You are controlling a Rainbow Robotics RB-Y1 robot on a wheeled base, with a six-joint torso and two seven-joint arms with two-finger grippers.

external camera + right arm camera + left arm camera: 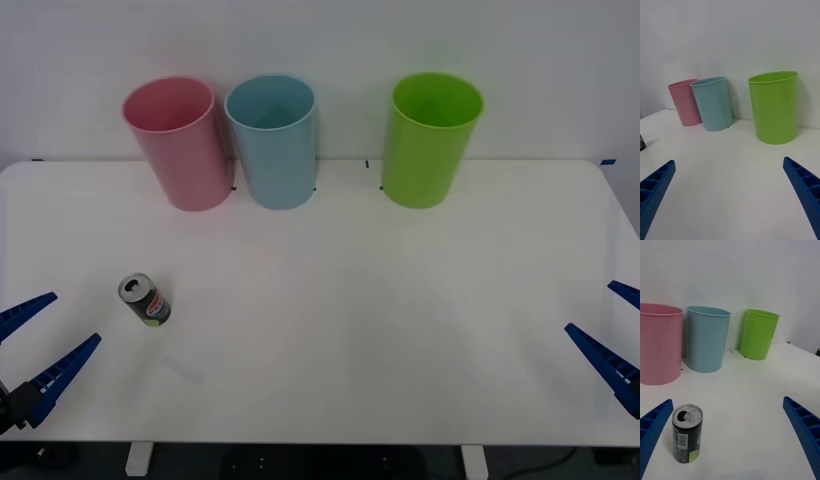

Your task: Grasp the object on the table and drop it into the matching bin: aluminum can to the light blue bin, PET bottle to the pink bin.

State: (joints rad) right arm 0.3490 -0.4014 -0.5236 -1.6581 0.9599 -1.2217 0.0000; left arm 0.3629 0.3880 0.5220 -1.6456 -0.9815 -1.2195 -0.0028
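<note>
A: Starting at the left side, the left gripper [40, 345] waits at the near left corner of the bench [380, 330]. Its fingers [65, 365] are spread wide and hold nothing.

B: And the aluminum can [146, 300]?

A: It stands just beside that gripper, a little forward of it and toward the middle of the bench. In the left wrist view the can [687, 434] is upright between the spread fingers, close to one finger [655, 427] and well apart from the other. Its long axis is vertical, so in my judgement a grasp from the side suits it.

B: How does it look?

A: A small dark can with a silver top, the pull-tab opening visible, and a green and red label. It is far smaller than the bins.

B: Which arm is nearer?

A: The left one, clearly. Going to the right along the back edge stand the pink bin [178, 142], then the light blue bin [273, 140] just beside it, then the green bin [430, 138] apart from them. The right gripper [615, 335] is parked at the near right corner, fingers also wide open and empty, far from the can.

B: So the can should go to the light blue bin.

A: Yes, I think so.
</note>
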